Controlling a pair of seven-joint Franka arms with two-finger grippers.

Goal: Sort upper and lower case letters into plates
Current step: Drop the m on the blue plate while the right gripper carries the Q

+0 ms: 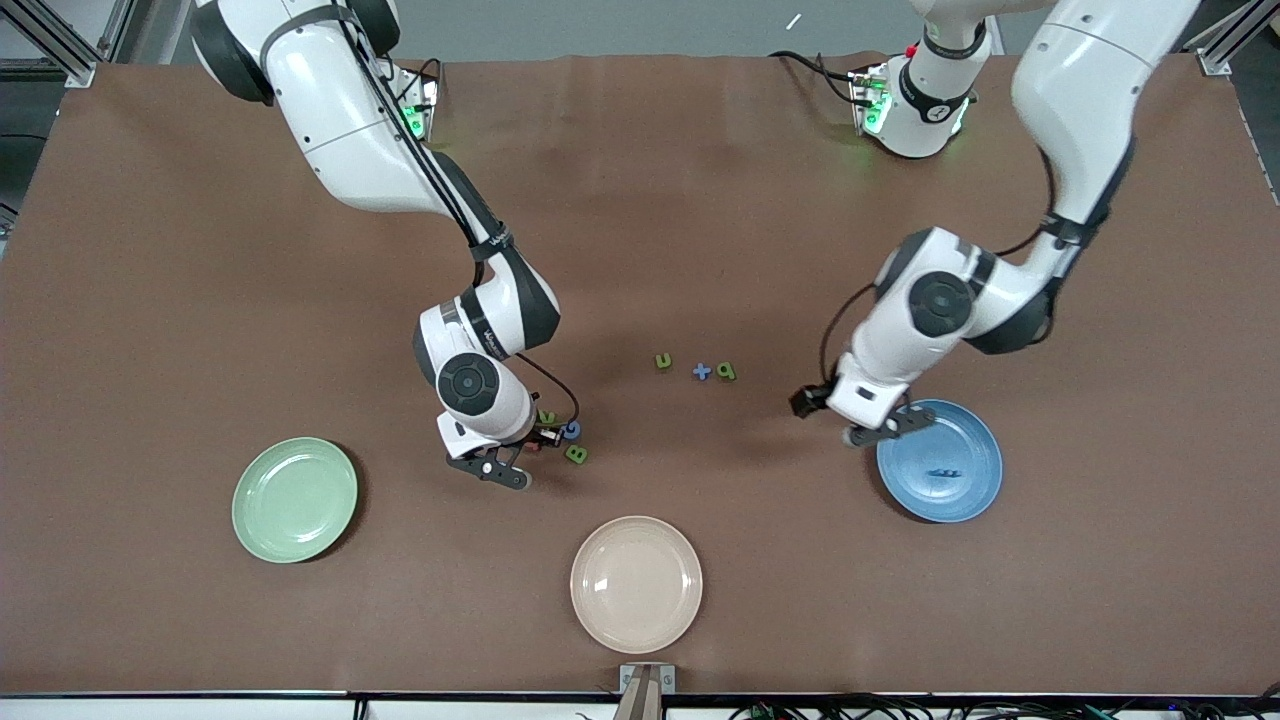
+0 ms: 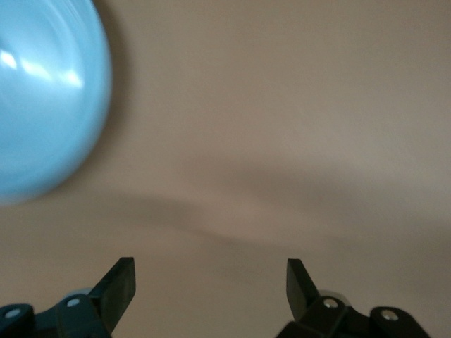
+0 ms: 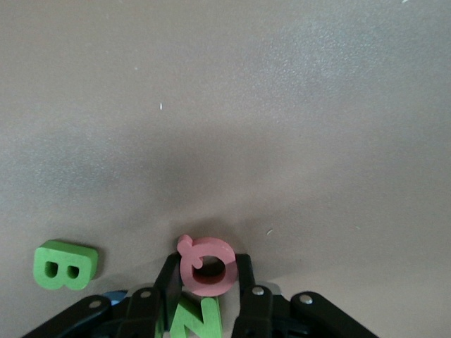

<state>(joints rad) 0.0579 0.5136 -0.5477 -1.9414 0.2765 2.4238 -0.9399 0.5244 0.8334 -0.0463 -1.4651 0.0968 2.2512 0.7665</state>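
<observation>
R gripper [image 3: 204,278] low on the table, jaws closing around pink Q [image 3: 205,265]; green N [image 3: 198,317] touching, green B [image 3: 65,265] just beside. L gripper [image 2: 210,289] released, over blue plate [image 1: 965,495] rim, bare cloth around. Mint plate [image 1: 294,498] well apart.

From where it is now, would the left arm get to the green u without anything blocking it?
Probably yes. The left gripper hangs open and empty at the blue plate; only the blue t and a small green letter lie between it and the green u.
</observation>
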